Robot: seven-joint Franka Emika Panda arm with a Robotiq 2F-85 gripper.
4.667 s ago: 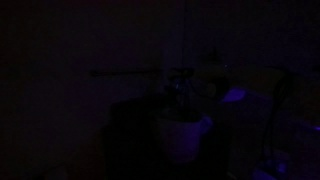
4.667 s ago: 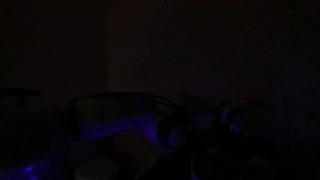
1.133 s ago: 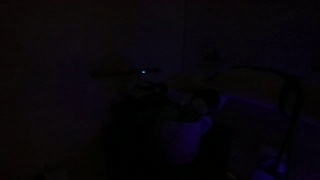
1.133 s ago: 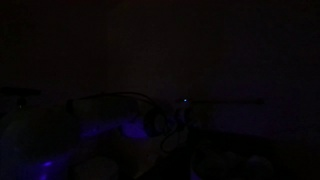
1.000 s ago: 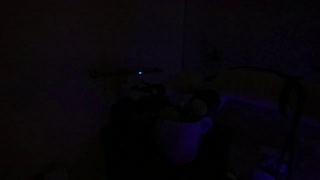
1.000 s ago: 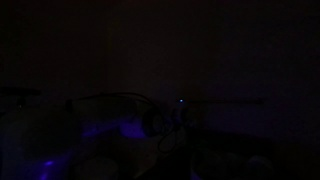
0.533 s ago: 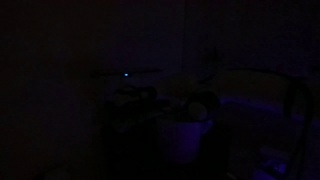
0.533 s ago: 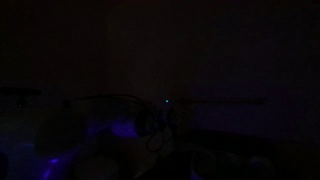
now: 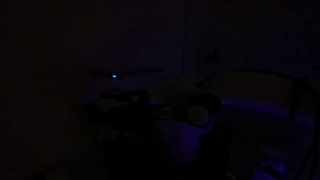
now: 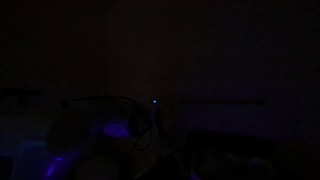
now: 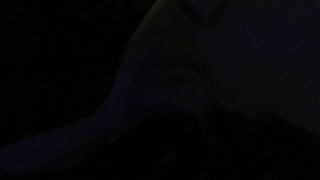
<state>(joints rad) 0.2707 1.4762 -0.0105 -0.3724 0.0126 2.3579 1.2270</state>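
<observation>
The room is almost fully dark. A small point of light on my arm [image 9: 114,76] shows in both exterior views [image 10: 154,102]. A dim shape under it seems to be my gripper [image 9: 122,102], also faint in an exterior view [image 10: 150,126]. Its jaws cannot be made out. A pale cup-like container [image 9: 184,136] stands to the right of it, with a round dim object [image 9: 200,109] at its top. The gripper is apart from the container. The wrist view shows only faint dark outlines.
A blue glow lies on a surface at the right [image 9: 262,108] and at the lower left in an exterior view [image 10: 100,134]. A thin horizontal bar [image 10: 215,101] shows faintly. Everything else is hidden in darkness.
The point of light and the dim shape under it have moved steadily to the left in both exterior views, away from the pale container. The container has not moved.
</observation>
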